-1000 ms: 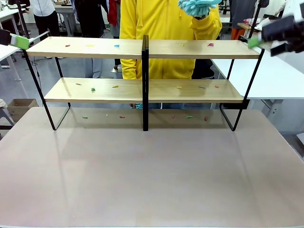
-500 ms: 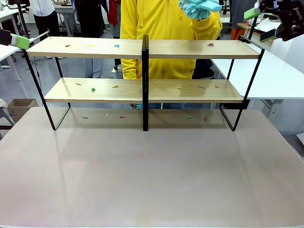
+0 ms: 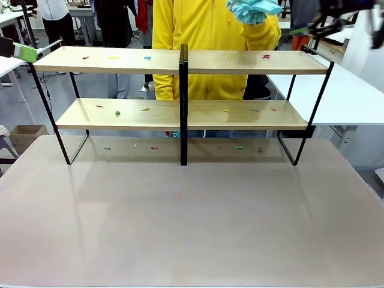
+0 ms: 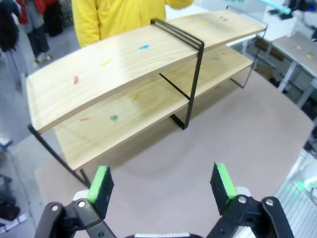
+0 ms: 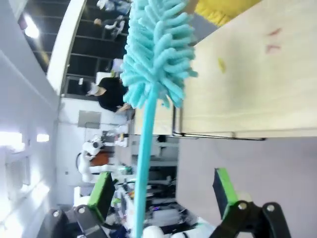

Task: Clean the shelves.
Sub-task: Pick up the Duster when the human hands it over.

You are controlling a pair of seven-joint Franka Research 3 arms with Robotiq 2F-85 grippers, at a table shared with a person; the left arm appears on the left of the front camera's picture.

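The shelves (image 3: 180,102) stand across the far half of the table, two light wooden boards on a black frame. Small coloured scraps (image 3: 147,58) dot both boards, and the shelves (image 4: 124,74) also appear in the left wrist view. A person in a yellow top holds up a teal fluffy duster (image 3: 252,9) behind the upper board. My right gripper (image 3: 315,27), blurred, is high at the right beside it. It is open (image 5: 162,193), and the duster's handle (image 5: 143,148) runs down between its fingers, untouched. My left gripper (image 4: 162,183) is open and holds nothing, its green pad (image 3: 24,52) by the shelves' left end.
More scraps (image 3: 239,147) lie on the beige tabletop (image 3: 192,222) under the shelves. A white table (image 3: 348,96) stands at the right, close behind the shelf end. People and other tables fill the background.
My right gripper has risen from the right end of the upper board and swung left toward the person's duster. The left gripper and the shelves have stayed put.
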